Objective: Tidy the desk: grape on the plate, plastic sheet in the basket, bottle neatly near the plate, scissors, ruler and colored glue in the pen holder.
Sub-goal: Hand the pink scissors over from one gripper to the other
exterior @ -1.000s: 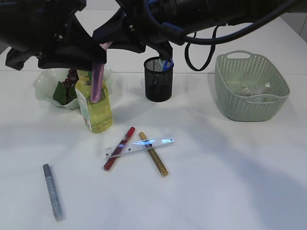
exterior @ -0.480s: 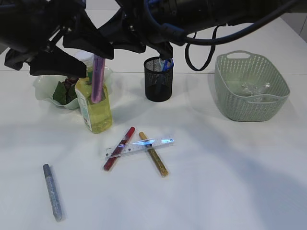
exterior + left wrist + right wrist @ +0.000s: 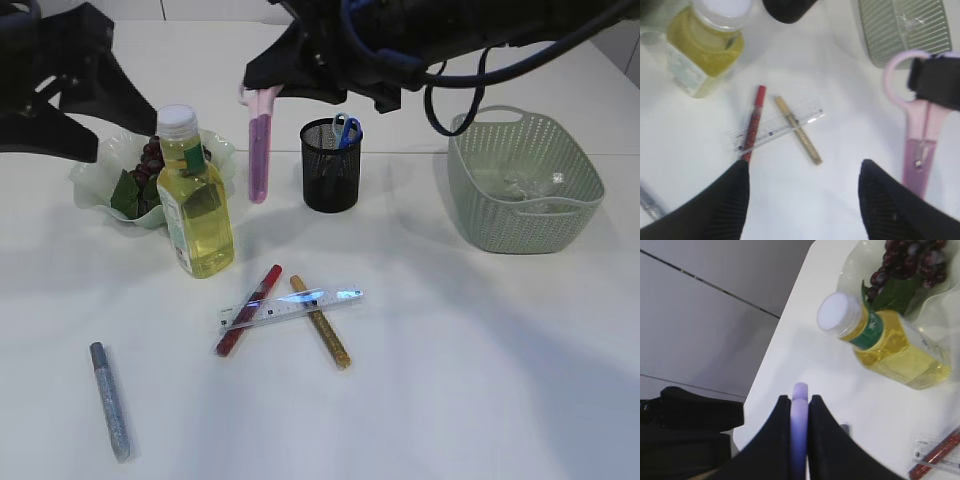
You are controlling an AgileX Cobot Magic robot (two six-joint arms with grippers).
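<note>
White desk [image 3: 480,380]; scissors [image 3: 259,150] in right gripper [image 3: 799,412]

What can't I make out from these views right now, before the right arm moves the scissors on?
- Pen holder contents: exterior view, dark mesh hides all but blue handles at the rim.
- Plastic sheet in the basket: exterior view, too faint to outline.
- Scissors tip: left wrist view, cut off behind a jaw of the left gripper.
- Silver glue stick: left wrist view, cut by the edge.
</note>
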